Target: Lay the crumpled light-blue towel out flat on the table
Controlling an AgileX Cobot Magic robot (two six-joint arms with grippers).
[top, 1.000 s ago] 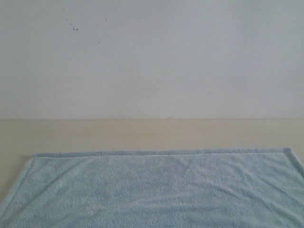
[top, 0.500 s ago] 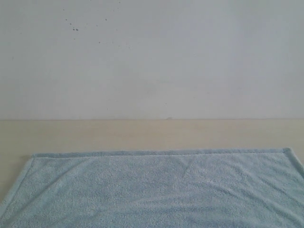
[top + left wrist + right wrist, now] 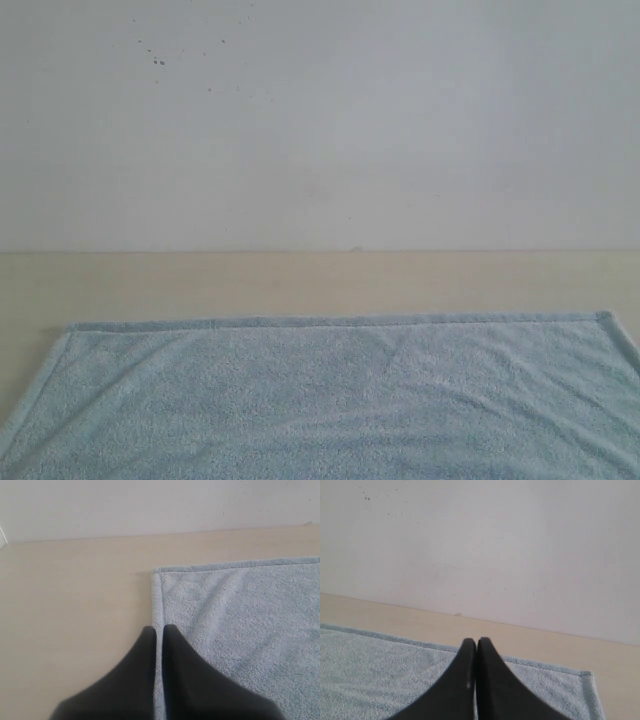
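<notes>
The light-blue towel [image 3: 330, 400] lies spread out flat on the beige table [image 3: 300, 280], its hemmed far edge straight and both far corners showing. No arm appears in the exterior view. My left gripper [image 3: 159, 629] is shut and empty, hovering over the towel's [image 3: 240, 620] left side hem, short of its far-left corner. My right gripper [image 3: 473, 642] is shut too, holding nothing, above the towel [image 3: 380, 670] near its far hem, left of its far-right corner.
A white wall [image 3: 320, 120] rises at the back edge of the table. A strip of bare tabletop runs between the towel's far hem and the wall. More bare table [image 3: 70, 610] lies beyond the towel's left hem.
</notes>
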